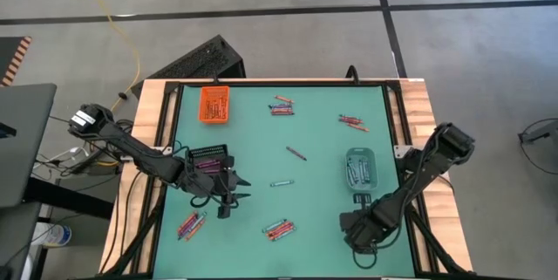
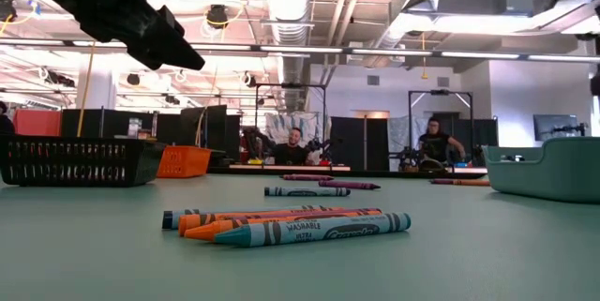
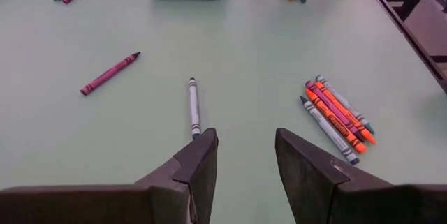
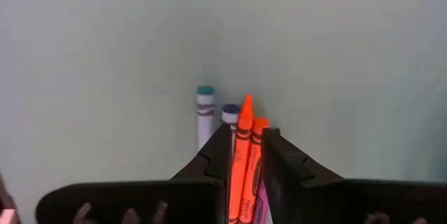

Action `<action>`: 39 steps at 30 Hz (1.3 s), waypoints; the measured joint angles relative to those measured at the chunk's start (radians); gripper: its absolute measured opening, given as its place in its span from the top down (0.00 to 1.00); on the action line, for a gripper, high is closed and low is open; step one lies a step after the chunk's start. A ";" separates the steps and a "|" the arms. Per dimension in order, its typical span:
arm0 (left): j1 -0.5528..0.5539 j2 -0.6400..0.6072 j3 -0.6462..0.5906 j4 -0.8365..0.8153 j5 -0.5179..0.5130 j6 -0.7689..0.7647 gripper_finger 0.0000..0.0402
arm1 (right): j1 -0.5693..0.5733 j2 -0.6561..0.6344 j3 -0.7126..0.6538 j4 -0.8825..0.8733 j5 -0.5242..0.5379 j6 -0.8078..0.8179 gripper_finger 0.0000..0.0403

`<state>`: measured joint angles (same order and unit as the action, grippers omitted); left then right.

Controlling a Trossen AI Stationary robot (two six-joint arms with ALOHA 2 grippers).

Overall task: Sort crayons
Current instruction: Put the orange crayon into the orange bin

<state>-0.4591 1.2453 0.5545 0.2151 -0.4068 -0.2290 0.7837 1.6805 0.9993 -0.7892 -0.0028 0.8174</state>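
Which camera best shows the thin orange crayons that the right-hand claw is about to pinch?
The right wrist view: the two thin orange crayons are seen close up, just below the right gripper. In the high view that gripper hides them. The left wrist view catches them only far off, and the low view does not show them.

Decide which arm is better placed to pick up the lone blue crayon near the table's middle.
Left: the left gripper, open, faces that crayon close by; the right gripper is about to grip orange crayons.

A robotics lab or workshop: beyond the green-topped wooden table, bare silver ceiling ducts, strip lights, black metal rig frames and seated people at benches.
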 joint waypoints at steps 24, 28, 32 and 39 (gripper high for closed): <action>0.000 0.000 -0.001 0.003 -0.009 0.008 0.67 | -0.008 -0.010 -0.089 0.078 0.021 0.012 0.83; 0.000 0.000 -0.001 0.003 -0.009 0.008 0.67 | -0.008 -0.009 -0.089 0.083 0.023 0.012 0.83; 0.000 0.000 -0.001 0.003 -0.013 0.008 0.67 | -0.008 -0.009 -0.089 0.087 0.023 0.010 0.83; 0.000 0.000 -0.001 0.003 -0.019 0.008 0.67 | -0.016 -0.004 -0.061 0.076 0.030 -0.074 0.83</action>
<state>-0.4591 1.2453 0.5533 0.2184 -0.4259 -0.2211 0.7682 1.6764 0.9383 -0.7136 0.0277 0.7439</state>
